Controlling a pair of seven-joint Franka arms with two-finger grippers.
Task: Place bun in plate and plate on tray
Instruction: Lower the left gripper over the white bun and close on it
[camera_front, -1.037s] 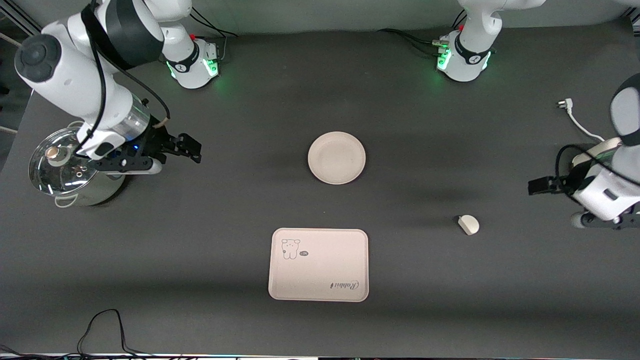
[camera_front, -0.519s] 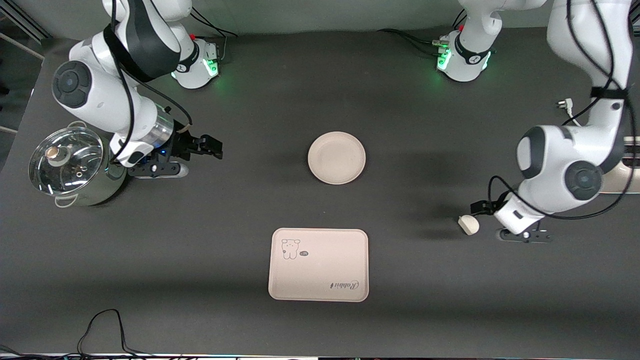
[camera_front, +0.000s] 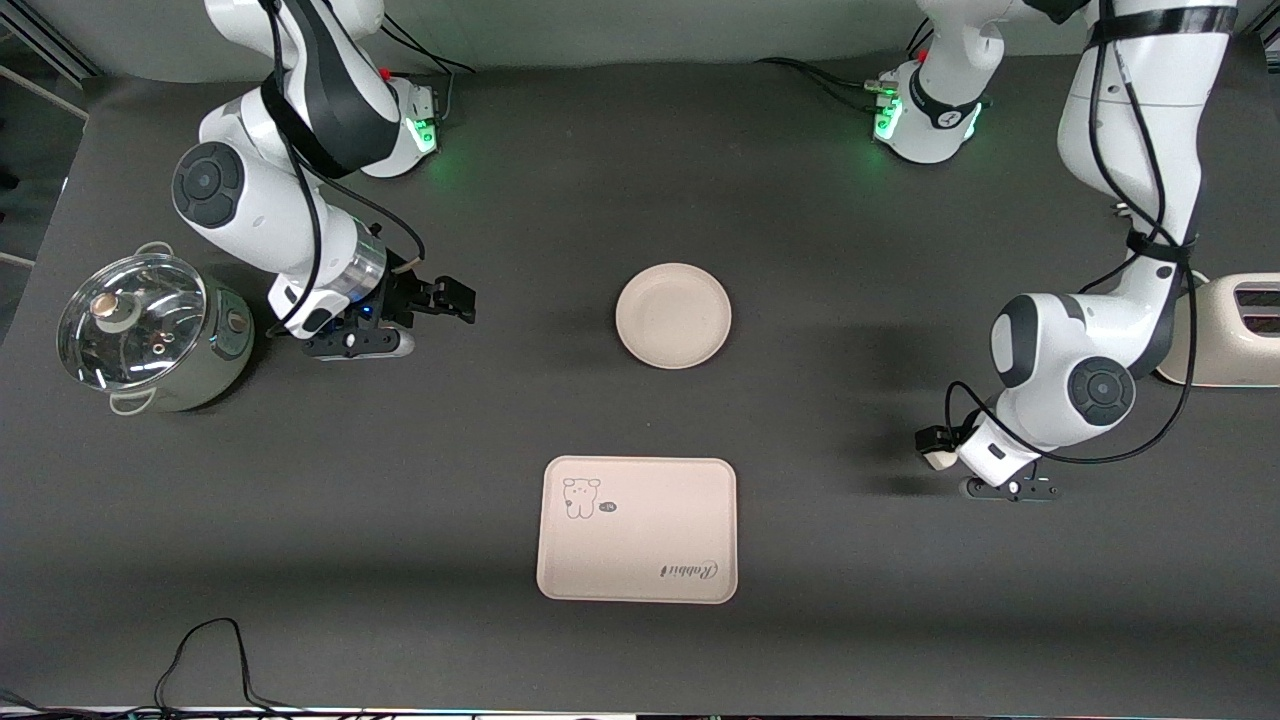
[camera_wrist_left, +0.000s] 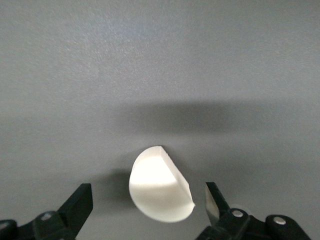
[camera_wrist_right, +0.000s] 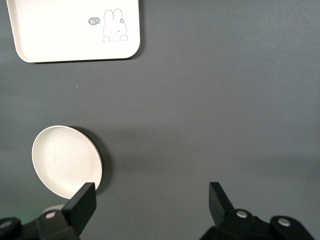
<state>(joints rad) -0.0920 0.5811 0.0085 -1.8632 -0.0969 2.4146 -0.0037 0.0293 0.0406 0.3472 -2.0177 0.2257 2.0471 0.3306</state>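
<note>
The small white bun (camera_front: 938, 459) lies on the dark table toward the left arm's end, partly hidden under my left gripper (camera_front: 933, 445). In the left wrist view the bun (camera_wrist_left: 159, 186) sits between the spread fingers of my left gripper (camera_wrist_left: 147, 204), which is open and low over it. The round cream plate (camera_front: 673, 315) lies empty mid-table. The pinkish tray (camera_front: 640, 545) lies nearer the front camera than the plate. My right gripper (camera_front: 455, 299) is open and empty, between the pot and the plate. Its wrist view shows the plate (camera_wrist_right: 64, 160), the tray (camera_wrist_right: 60, 30) and my right gripper (camera_wrist_right: 150, 202).
A steel pot with a glass lid (camera_front: 145, 335) stands at the right arm's end. A cream toaster (camera_front: 1235, 330) stands at the left arm's end. A black cable (camera_front: 210, 650) lies near the table's front edge.
My left arm swung in from the table's end and lowered its open gripper around the bun. My right gripper moved from over the pot toward the plate.
</note>
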